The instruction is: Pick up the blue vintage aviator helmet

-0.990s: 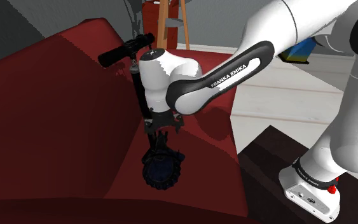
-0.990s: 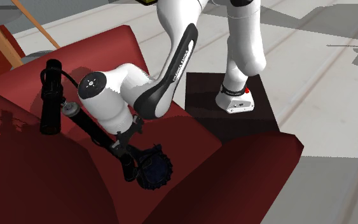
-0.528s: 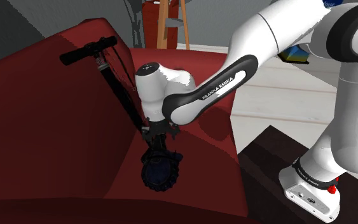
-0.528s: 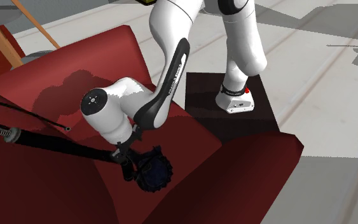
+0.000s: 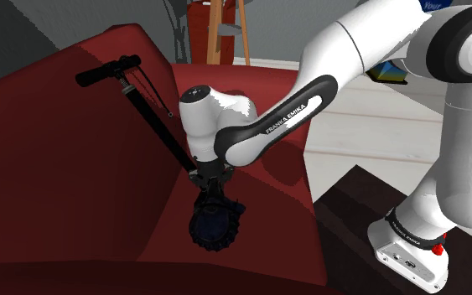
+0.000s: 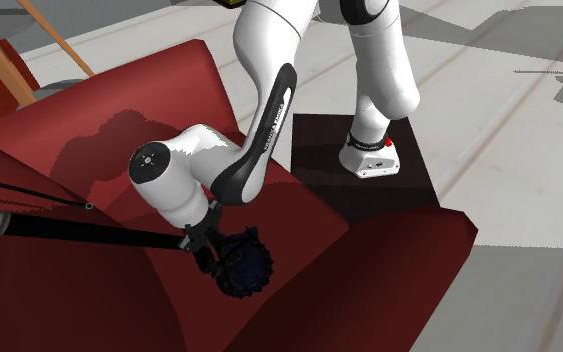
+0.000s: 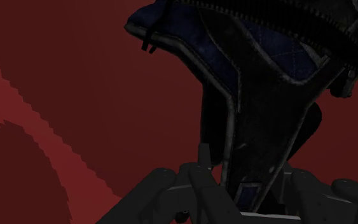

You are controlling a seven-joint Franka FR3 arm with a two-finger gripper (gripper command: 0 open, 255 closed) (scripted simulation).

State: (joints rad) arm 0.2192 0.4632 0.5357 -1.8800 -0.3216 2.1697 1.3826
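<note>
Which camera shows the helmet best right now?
The wrist view: the helmet is close up, dark blue quilted panels and piped edge plain, one flap clasped in the gripper. The shoulder and second exterior views show it as a small dark round shape on the red sofa.

- "FRANKA EMIKA" stands in white capitals along the dark band of my forearm link (image 5: 288,117). I read it plainly in the shoulder view.
- In the second exterior view, the same dark band carries a line of white lettering, but it is too small and too slanted for me to read.
- The white foot of my arm (image 6: 369,158) bears a short line of dark print near its top, and I cannot make out the words.
- The dark blue helmet (image 7: 260,83), clasped in my gripper (image 7: 244,173), has a small blue patch on its flap with no legible letters or numbers.
</note>
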